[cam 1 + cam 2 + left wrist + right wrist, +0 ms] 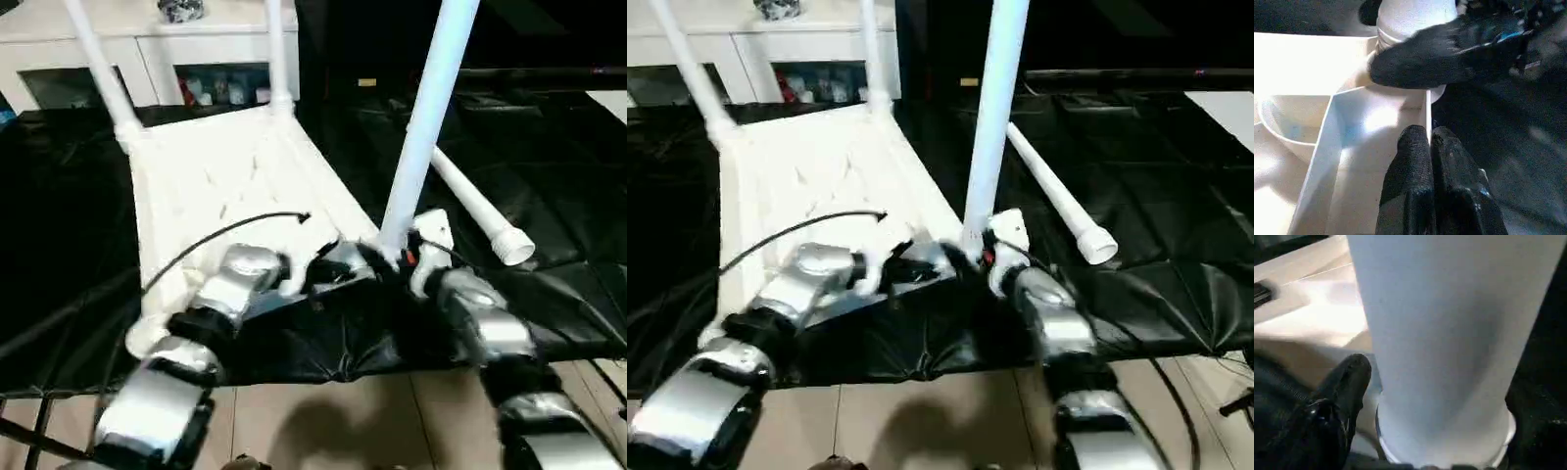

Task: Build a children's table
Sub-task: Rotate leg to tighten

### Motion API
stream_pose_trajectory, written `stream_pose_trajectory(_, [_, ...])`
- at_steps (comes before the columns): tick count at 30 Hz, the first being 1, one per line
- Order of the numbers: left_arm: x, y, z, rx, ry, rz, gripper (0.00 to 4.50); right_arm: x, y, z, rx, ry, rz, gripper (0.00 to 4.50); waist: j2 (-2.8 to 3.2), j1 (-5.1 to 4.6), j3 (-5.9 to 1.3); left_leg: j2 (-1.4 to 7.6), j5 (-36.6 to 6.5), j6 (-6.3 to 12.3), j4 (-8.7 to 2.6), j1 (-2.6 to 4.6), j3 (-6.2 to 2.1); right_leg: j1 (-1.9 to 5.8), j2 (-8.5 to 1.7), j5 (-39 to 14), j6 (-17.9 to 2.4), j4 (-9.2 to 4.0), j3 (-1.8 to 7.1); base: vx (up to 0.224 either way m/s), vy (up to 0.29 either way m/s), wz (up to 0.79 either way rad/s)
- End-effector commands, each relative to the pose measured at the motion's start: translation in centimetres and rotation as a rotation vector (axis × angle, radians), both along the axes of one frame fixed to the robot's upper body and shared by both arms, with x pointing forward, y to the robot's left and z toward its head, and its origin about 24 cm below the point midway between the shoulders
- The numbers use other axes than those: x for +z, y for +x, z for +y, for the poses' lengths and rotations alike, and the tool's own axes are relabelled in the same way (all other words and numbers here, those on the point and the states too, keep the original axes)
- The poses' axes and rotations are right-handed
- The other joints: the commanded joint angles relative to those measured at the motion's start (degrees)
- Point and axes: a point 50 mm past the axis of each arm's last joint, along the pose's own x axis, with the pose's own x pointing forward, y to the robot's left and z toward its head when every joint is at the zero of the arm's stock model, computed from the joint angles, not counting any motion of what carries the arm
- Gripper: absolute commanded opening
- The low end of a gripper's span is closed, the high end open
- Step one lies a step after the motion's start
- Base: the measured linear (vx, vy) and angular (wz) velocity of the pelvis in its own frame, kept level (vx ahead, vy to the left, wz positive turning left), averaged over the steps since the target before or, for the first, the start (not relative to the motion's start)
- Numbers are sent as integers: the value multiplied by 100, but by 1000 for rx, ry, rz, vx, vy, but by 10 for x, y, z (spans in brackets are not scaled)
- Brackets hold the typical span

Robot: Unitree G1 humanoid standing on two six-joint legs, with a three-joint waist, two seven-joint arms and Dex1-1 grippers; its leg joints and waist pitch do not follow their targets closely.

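The children's table lies upside down on a black sheet, its ribbed white top [225, 176] facing up. Two white legs [98, 69] [277, 49] stand in the far corner sockets. A third leg [426, 108] stands upright in the near right corner socket. My right gripper [392, 257] is open around that leg's base, and one finger [1347, 382] sits just beside the tube. My left gripper [1424, 134] is pinching the top's rim right next to that socket. A fourth leg [480, 211] lies loose on the sheet to the right.
A white glass-door cabinet [196, 49] stands behind the table top. The black sheet [549, 166] covers the work area, and its near edge drops to a tiled floor [323, 421]. A thin black cable [225, 235] arcs over my left forearm.
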Motion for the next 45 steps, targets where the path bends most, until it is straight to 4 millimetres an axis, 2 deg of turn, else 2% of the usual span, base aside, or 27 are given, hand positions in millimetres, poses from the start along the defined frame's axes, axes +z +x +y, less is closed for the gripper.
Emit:
stream_pose_trajectory(1, [15,-6,-14,-155,-115,-34,0,-6,-15,18,260,-3,65,387,-100,28,-364,241,-1418,464,-380,62,-107,294,-357,-1692,-1212,-436,262,0,0,0])
stream_pose_trajectory(6, [17,-6,-6,-226,-82,-17,0,-5,-27,10,467,-23,110,387,-81,85,-361,273,-1563,386,-389,95,-114,262,-380,-1884,-1209,-456,277,0,0,0])
stream_pose_trajectory(8, [18,-6,-4,-251,-69,-10,0,-4,-29,7,510,-32,120,387,-87,107,-362,275,-1563,375,-389,96,-115,263,-385,-1867,-1219,-452,280,0,0,0])
stream_pose_trajectory(9, [18,-7,-2,-270,-62,-5,0,-3,-30,5,543,-38,127,387,-65,120,-366,277,-1553,370,-387,98,-116,257,-390,-1848,-1229,-451,282,0,0,0])
stream_pose_trajectory(11, [20,-7,1,-310,-46,6,0,-1,-32,3,610,-51,149,387,-76,142,-371,278,-1514,364,-386,101,-113,259,-383,-1700,-1282,-430,285,0,0,0])
stream_pose_trajectory(12, [20,-7,2,-329,-41,12,0,0,-33,2,637,-58,159,361,-80,150,-377,278,-1480,376,-384,95,-115,267,-385,-1630,-1305,-420,283,0,0,0])
stream_pose_trajectory(14, [22,-8,4,-371,-26,21,0,1,-34,1,686,-76,176,354,-54,169,-381,282,-1438,393,-379,101,-115,262,-386,-1527,-1358,-407,284,0,0,0])
stream_pose_trajectory(16, [22,-9,5,-384,-21,22,0,2,-34,2,709,-82,184,349,-53,180,-387,286,-1417,388,-375,99,-115,260,-386,-1437,-1395,-396,283,0,0,0])
stream_pose_trajectory(17, [22,-9,5,-392,-19,25,0,2,-35,2,723,-86,189,317,-54,180,-384,286,-1434,379,-379,99,-115,260,-386,-1442,-1396,-398,283,0,0,0])
stream_pose_trajectory(20, [22,-10,5,-417,-14,34,0,1,-36,4,760,-93,207,310,-57,191,-382,288,-1494,333,-385,103,-120,268,-395,-1534,-1392,-405,282,0,0,0])
stream_pose_trajectory(22, [21,-11,4,-431,-14,39,0,1,-38,4,779,-98,214,284,-64,196,-386,289,-1455,324,-384,98,-122,274,-396,-1477,-1398,-394,282,0,0,0])
stream_pose_trajectory(26, [21,-11,4,-418,-22,40,0,0,-38,6,770,-92,207,276,-58,201,-388,287,-1426,330,-380,96,-121,276,-396,-1427,-1410,-391,281,0,0,0])
stream_pose_trajectory(31, [19,-6,5,-327,-35,25,0,0,-31,10,634,-51,150,276,-47,195,-370,289,-1552,272,-394,101,-125,260,-399,-1649,-1360,-415,282,0,0,0])
stream_pose_trajectory(33, [18,-1,5,-201,-52,-1,0,-3,-17,10,389,-48,94,275,-53,154,-352,286,-1762,106,-419,115,-144,243,-418,-2035,-1257,-447,277,0,0,0])
stream_pose_trajectory(34, [18,2,4,-135,-60,-15,0,-6,-10,9,258,-57,80,275,-50,95,-345,285,-1883,-11,-434,122,-166,223,-428,-2240,-1202,-459,276,0,0,0])
stream_pose_trajectory(36, [17,5,0,-46,-81,-29,0,-8,-3,7,85,-33,72,275,-67,3,-334,252,-1949,-77,-458,87,-197,266,-424,-2498,-1068,-485,251,0,0,0])
stream_pose_trajectory(38, [17,6,-3,-5,-90,-34,0,-10,-1,8,13,-14,78,275,-70,-59,-343,242,-1913,-34,-452,73,-200,276,-416,-2489,-1001,-507,252,0,0,0])
stream_pose_trajectory(39, [17,6,-3,-5,-90,-34,0,-10,-1,8,13,-14,78,275,-77,-75,-348,236,-1837,25,-447,74,-182,267,-403,-2319,-1028,-504,268,0,0,0])
stream_pose_trajectory(40, [16,7,-8,48,-104,-38,0,-12,1,9,-59,-6,76,275,-80,-87,-353,229,-1793,81,-428,95,-161,246,-404,-2196,-1088,-509,279,0,0,0])
stream_pose_trajectory(41, [16,8,-13,105,-118,-42,0,-14,2,10,-133,-4,79,275,-78,-89,-355,222,-1753,108,-421,97,-158,247,-402,-2156,-1108,-505,279,0,0,0])
stream_pose_trajectory(44, [16,8,-19,142,-132,-42,0,-17,3,11,-193,2,93,275,-79,-89,-378,209,-1412,225,-395,83,-128,265,-377,-1737,-1207,-468,281,0,0,0])
stream_pose_trajectory(45, [15,3,-34,141,-171,-40,0,-19,2,23,-233,50,102,275,-71,-91,-384,212,-1313,274,-390,69,-122,277,-375,-1576,-1246,-452,279,0,0,0])
